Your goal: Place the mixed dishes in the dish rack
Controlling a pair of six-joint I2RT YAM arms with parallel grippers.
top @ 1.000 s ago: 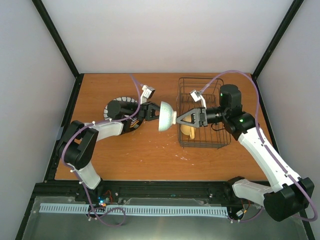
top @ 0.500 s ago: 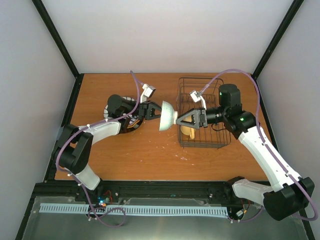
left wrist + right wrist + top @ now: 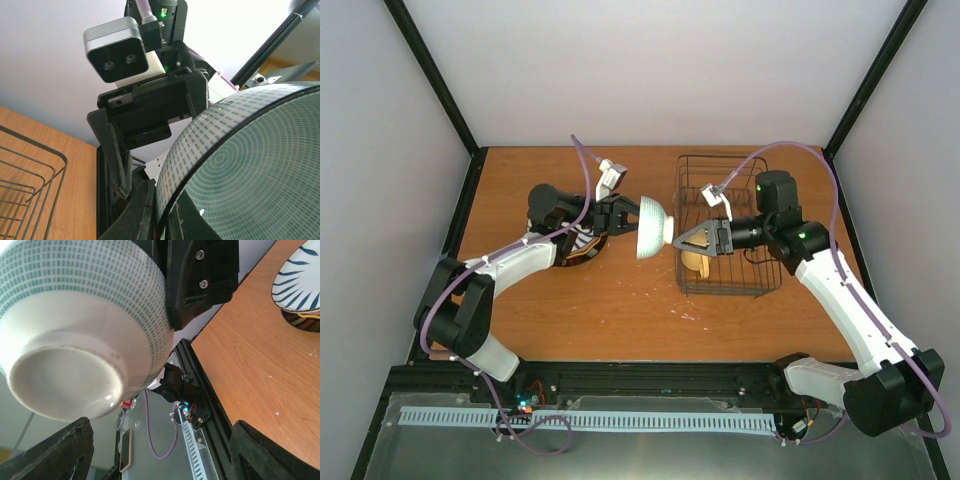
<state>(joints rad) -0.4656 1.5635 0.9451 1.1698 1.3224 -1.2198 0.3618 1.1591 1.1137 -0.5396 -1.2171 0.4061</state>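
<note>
My left gripper (image 3: pixel 634 221) is shut on the rim of the small mint-green patterned bowl (image 3: pixel 652 228) and holds it on its side above the table, foot toward the right arm. In the left wrist view the bowl (image 3: pixel 250 165) has its rim pinched between the fingers (image 3: pixel 137 210). My right gripper (image 3: pixel 680 243) is open, just right of the bowl's foot (image 3: pixel 65 385), not touching it. The dish rack (image 3: pixel 745 180) stands behind it with the yellow mug (image 3: pixel 695 262) inside. The striped plate (image 3: pixel 300 285) tops the stack (image 3: pixel 575 245) under the left arm.
The rack's wire corner (image 3: pixel 30 175) shows left in the left wrist view. The black frame rail (image 3: pixel 620 375) runs along the table's near edge. The pink, orange and dark plates are mostly hidden under the striped one and the left arm.
My left gripper has barely moved and still holds the bowl, staying close to the right gripper. The right gripper has barely moved and stays open.
</note>
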